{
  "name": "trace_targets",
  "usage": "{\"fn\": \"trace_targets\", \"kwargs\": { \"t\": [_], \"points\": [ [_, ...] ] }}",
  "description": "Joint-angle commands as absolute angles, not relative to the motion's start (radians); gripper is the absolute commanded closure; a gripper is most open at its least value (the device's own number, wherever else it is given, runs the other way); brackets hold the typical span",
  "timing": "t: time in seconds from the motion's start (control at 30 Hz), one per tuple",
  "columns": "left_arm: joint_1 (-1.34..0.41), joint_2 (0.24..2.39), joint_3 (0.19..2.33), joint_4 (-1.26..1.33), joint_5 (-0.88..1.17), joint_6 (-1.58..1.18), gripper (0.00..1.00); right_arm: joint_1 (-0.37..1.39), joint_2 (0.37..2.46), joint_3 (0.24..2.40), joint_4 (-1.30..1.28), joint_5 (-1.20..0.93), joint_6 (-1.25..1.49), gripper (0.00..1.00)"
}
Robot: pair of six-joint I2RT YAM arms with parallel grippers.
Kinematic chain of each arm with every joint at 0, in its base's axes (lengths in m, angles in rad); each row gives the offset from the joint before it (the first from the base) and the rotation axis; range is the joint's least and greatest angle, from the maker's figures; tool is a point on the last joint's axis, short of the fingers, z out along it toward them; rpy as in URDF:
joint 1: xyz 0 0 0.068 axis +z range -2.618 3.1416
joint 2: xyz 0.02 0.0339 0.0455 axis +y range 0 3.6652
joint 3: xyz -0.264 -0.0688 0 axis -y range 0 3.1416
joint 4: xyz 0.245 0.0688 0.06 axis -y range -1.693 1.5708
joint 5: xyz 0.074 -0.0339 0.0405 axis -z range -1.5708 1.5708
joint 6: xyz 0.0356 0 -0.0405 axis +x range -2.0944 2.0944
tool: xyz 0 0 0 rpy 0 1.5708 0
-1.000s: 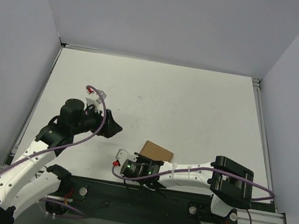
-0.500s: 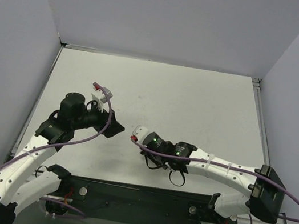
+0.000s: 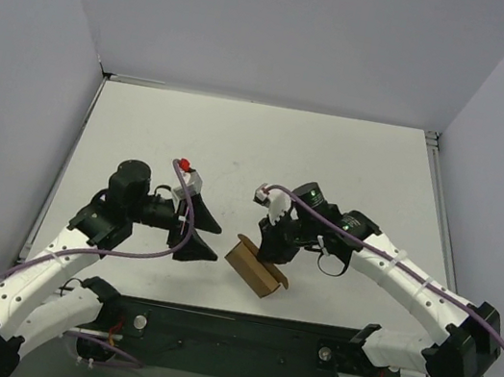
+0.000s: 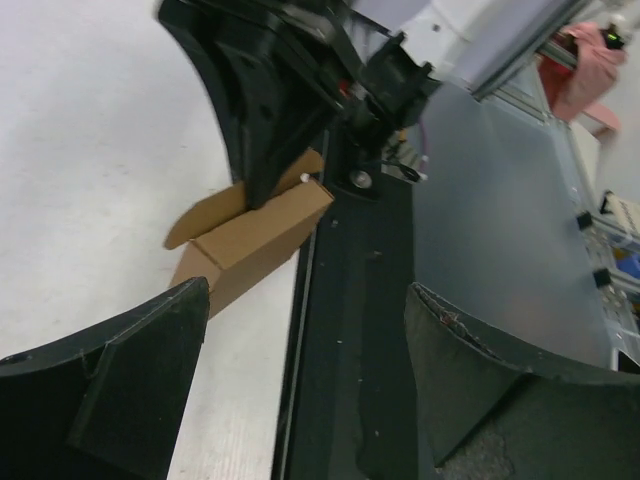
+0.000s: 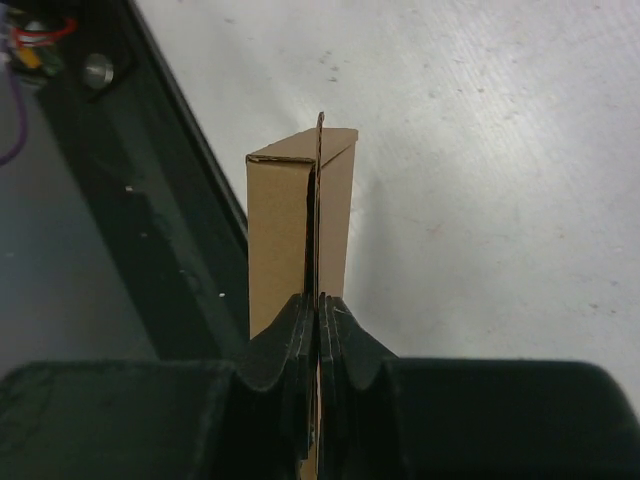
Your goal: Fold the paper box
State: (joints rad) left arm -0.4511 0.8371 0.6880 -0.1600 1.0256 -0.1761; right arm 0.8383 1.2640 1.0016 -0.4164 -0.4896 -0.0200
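Observation:
The paper box (image 3: 253, 267) is a brown cardboard piece, partly folded into a long narrow shape, held in the air near the table's front edge. My right gripper (image 3: 271, 250) reaches down onto it from the right. In the right wrist view its jaws (image 5: 318, 302) are shut on a thin upright flap of the box (image 5: 276, 225). My left gripper (image 3: 216, 245) is open just left of the box, with nothing between its fingers. In the left wrist view the box (image 4: 255, 240) lies ahead of the left gripper (image 4: 308, 300), with the right gripper's black fingers (image 4: 270, 110) on top of it.
The black base rail (image 3: 236, 332) runs along the near table edge. Grey walls enclose the white table (image 3: 334, 164) on three sides.
My right arm swung up from the near rail and its jaws shut on the box flap. The box now hangs angled in the air near the front edge. My left gripper moved right toward it.

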Motion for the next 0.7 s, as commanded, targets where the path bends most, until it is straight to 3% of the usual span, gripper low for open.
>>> {"fn": "trace_targets", "kwargs": {
  "t": [0.0,0.2,0.67],
  "points": [
    [-0.511,0.86,0.677,-0.071,1.158,-0.156,0.11,0.772,1.221,1.061,-0.446,-0.813,0.0,1.0],
    [-0.594,0.931,0.696,-0.14,1.123,-0.104,0.1,0.747,1.204,1.094,-0.443,-0.985,0.035,1.0],
    [-0.641,0.939,0.675,-0.089,1.044,-0.13,0.1,0.746,1.226,1.115,-0.443,-1.049,0.031,1.0]
  ]
}}
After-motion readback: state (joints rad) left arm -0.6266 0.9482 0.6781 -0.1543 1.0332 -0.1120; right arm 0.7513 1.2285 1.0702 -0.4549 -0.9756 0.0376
